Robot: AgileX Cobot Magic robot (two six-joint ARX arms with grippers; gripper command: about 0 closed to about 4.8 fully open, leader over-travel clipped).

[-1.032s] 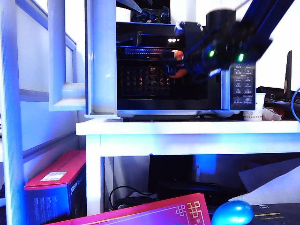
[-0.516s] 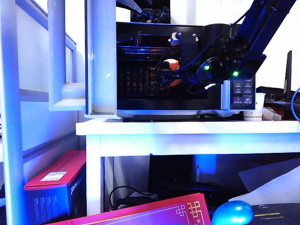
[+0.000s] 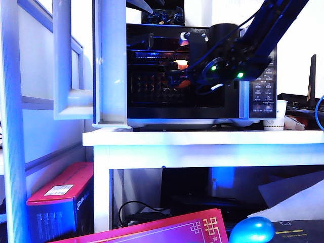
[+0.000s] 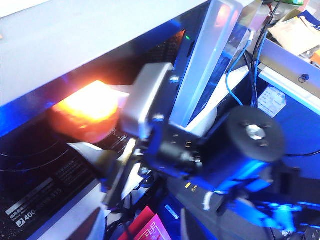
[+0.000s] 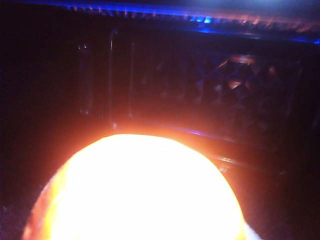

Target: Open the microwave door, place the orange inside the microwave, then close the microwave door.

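The black microwave [image 3: 263, 91] stands on the white table with its door [image 3: 112, 61] swung wide to the left, pale inner face showing. My right gripper [image 3: 181, 72] reaches into the dark cavity, shut on the orange [image 3: 181, 65], which hangs above the cavity floor. The left wrist view shows the glowing orange [image 4: 85, 112] between the right gripper's pale fingers [image 4: 145, 97], beside the door [image 4: 210, 55]. In the right wrist view the orange [image 5: 140, 195] is a glare that hides the fingers, with the back wall [image 5: 225, 85] behind it. My left gripper [image 4: 135, 225] is open and holds nothing, out of the exterior view.
A white table [image 3: 202, 137] carries the microwave, with a paper cup [image 3: 280, 109] at its right. Below stand a red box [image 3: 61, 202], a magenta box [image 3: 167, 230] in the foreground and a shiny blue egg-shaped object [image 3: 251, 230].
My right arm has pushed further left into the cavity, carrying the orange deeper inside. The door and the left arm have not moved.
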